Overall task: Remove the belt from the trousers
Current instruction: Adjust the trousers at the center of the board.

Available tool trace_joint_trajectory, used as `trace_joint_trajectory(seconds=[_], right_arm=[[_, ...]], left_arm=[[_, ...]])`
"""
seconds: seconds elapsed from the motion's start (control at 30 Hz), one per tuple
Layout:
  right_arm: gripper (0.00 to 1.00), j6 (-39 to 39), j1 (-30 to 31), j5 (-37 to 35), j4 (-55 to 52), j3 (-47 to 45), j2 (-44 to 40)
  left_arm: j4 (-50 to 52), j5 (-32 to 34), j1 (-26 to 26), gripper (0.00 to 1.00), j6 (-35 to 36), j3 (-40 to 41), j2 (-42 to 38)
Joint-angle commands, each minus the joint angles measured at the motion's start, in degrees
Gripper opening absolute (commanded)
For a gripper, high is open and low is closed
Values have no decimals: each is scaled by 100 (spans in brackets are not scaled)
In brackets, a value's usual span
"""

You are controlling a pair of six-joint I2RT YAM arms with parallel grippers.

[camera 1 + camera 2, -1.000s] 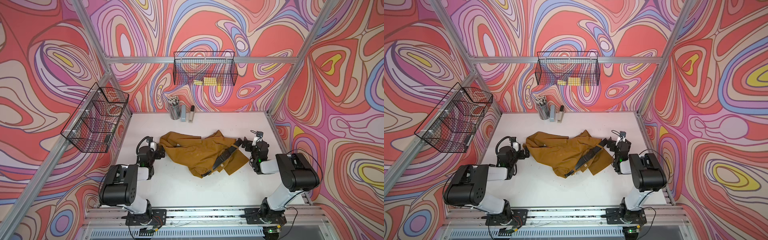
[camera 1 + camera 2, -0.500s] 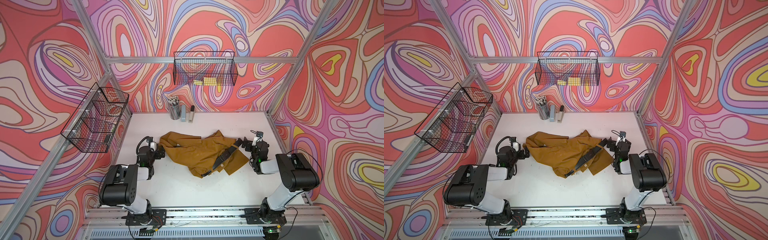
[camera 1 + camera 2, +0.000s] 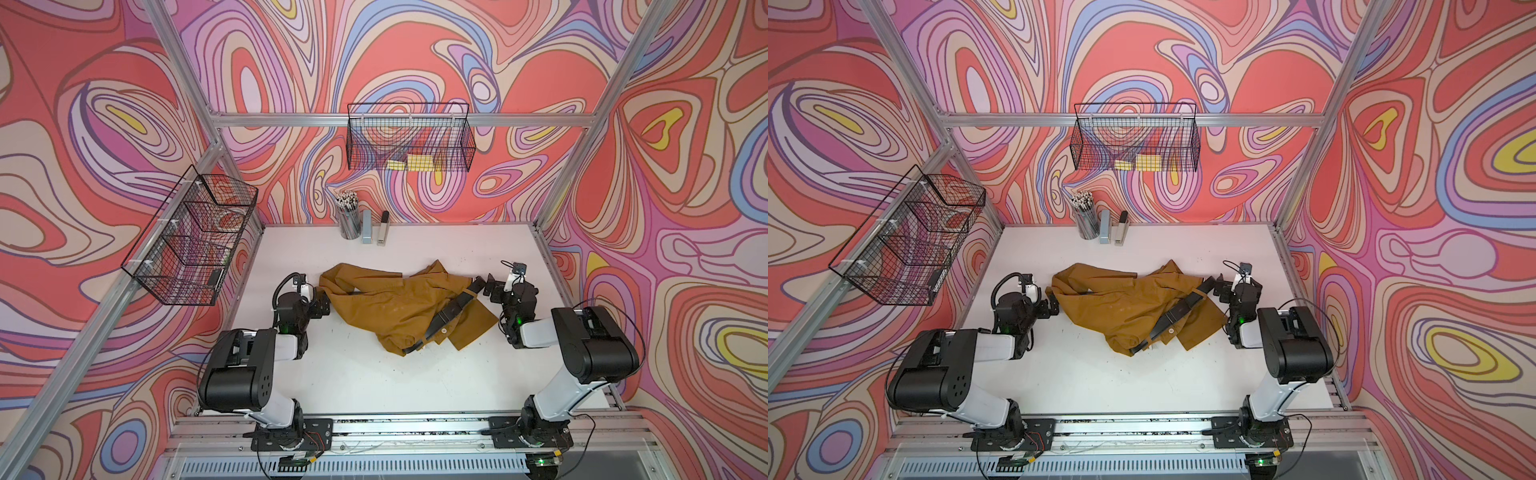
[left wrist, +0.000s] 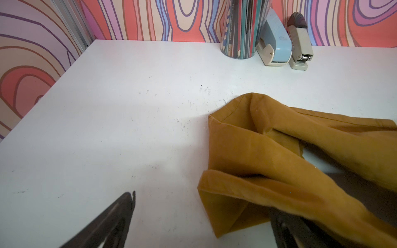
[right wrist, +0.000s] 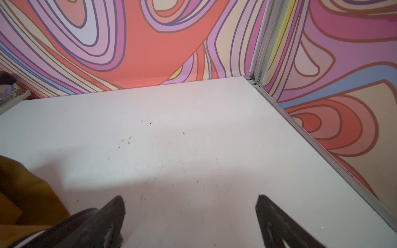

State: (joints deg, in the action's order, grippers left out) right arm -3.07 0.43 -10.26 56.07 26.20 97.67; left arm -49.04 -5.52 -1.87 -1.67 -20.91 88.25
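Bright even light, soft shadows; wrist views blurred near lens.

A robotics lab cell: aluminium frame (image 3: 291,120), swirl-printed walls (image 3: 83,124), white table (image 3: 374,382). A left arm (image 3: 237,374) and right arm (image 3: 594,353) are bolted to a rail (image 3: 415,426) at its front. Wire baskets (image 3: 409,141) hang on the walls.

In both top views the long black strap belt (image 3: 451,309) was too small to show its buckle. The left wrist view cut the mustard cloth trousers (image 4: 279,154) off at its edge; their fold covered part of one blurred finger (image 4: 287,232) of the left pincer (image 4: 202,208). The right wrist view held only their blurred corner.
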Motion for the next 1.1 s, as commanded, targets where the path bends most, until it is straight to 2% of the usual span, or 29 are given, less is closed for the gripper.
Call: trace_joint_trajectory(seconds=[0.0,0.07,0.13,0.2,0.27,0.37,0.43,0.5,0.6,0.63,0.7,0.77,0.83,0.87,0.93,1.0,1.07], right_arm=[[98,0,10,-23,-18,0,-37],[98,5,10,25,78,-48,-80],[99,42,9,71,-338,25,-401],[98,-19,12,-75,-1560,422,-957],[98,-708,10,-464,-3611,1341,-1465],[98,-1514,10,-236,-6331,2741,-1583],[97,-1944,25,297,-7118,3048,-1670],[92,-2156,78,770,-7278,2885,-1993],[87,-2275,145,1213,-7506,2567,-2595],[86,-2217,173,1290,-7544,2434,-2822],[84,-2081,210,1441,-7588,2152,-3227],[81,-2092,215,1551,-7742,1964,-3577],[76,-2409,219,1666,-8153,2020,-3700],[70,-2671,269,1713,-8427,2105,-3690],[66,-3258,593,1569,-8977,2316,-3562],[66,-4014,1323,1162,-9503,2559,-3366],[67,-4961,2088,794,-9862,2849,-3149]], left_arm=[[-119,-4,11,100,41,-74,-23],[-116,-8,11,100,44,-78,-19],[-78,3,11,100,44,-93,-16],[-87,4,11,100,49,-89,-23],[-89,4,11,100,47,-83,-22],[-102,-29,11,100,29,-88,-11],[-126,-61,-24,100,18,-74,-15],[-44,-257,-5,100,142,-50,-198],[1090,185,344,100,419,-268,-1159],[2015,424,444,100,243,-550,-1519],[3627,664,459,100,-710,-1384,-1921],[5264,287,459,100,-1215,-2233,-1897],[6142,-215,540,100,-1259,-2730,-1733],[6364,-108,704,100,-1248,-2855,-1706],[6791,426,1262,100,-1081,-2927,-1767],[6915,841,1744,100,-1002,-2907,-1888],[6799,930,2142,100,-1028,-2786,-1989]])
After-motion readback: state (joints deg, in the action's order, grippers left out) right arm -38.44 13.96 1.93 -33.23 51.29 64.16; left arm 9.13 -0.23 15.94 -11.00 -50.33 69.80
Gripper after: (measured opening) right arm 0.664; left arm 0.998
